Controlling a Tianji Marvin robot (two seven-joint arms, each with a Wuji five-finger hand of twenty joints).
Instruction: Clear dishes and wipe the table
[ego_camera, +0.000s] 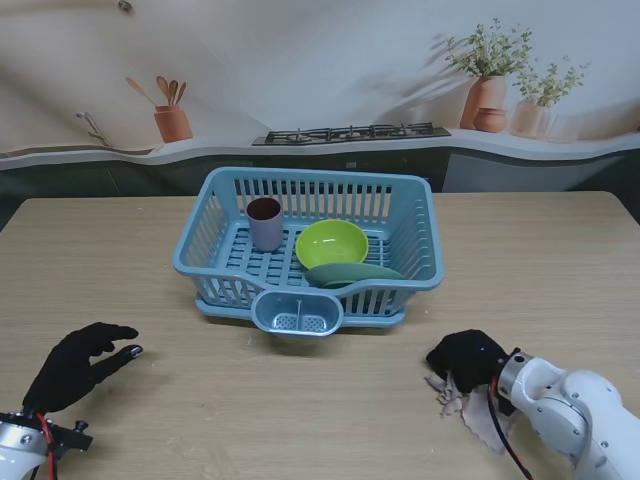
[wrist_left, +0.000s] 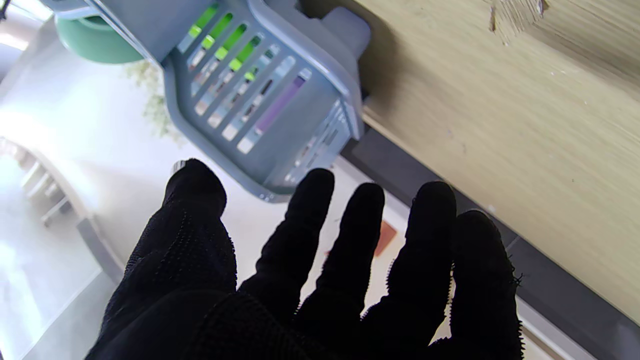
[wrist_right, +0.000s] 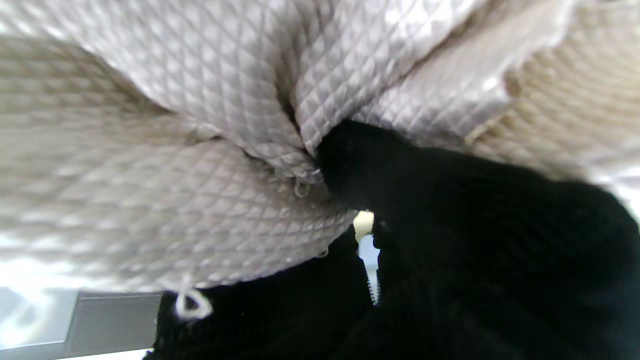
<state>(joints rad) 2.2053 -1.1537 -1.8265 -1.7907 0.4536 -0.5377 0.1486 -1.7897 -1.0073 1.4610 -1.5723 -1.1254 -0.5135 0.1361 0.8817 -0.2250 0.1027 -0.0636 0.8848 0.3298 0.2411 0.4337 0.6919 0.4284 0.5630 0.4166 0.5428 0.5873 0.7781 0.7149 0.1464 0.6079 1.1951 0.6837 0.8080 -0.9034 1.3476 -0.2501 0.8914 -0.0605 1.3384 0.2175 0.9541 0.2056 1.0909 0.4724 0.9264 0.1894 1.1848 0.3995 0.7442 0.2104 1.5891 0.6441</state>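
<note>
Your table (ego_camera: 120, 250) looks cleared of dishes: everything visible sits in the blue rack (ego_camera: 205, 235) at about twelve o'clock from the table's centre. So the clearing part seems done, and what remains, as far as you can judge, is the wiping. Inside the rack, the lime-green bowl (ego_camera: 332, 243) sits near the middle, a dark green plate (ego_camera: 355, 273) leans just at its five o'clock, and a mauve cup (ego_camera: 265, 223) stands upright at the bowl's nine o'clock.

Your right hand (ego_camera: 468, 358), at five o'clock from the rack, is bunched around the cloth (wrist_right: 165, 165), a pale quilted rag crumpled into folds, with a loose thread trailing. It rests on the tabletop there.

Your left hand (ego_camera: 78, 365), at seven o'clock, hovers with fingers spread and holds nothing.
</note>
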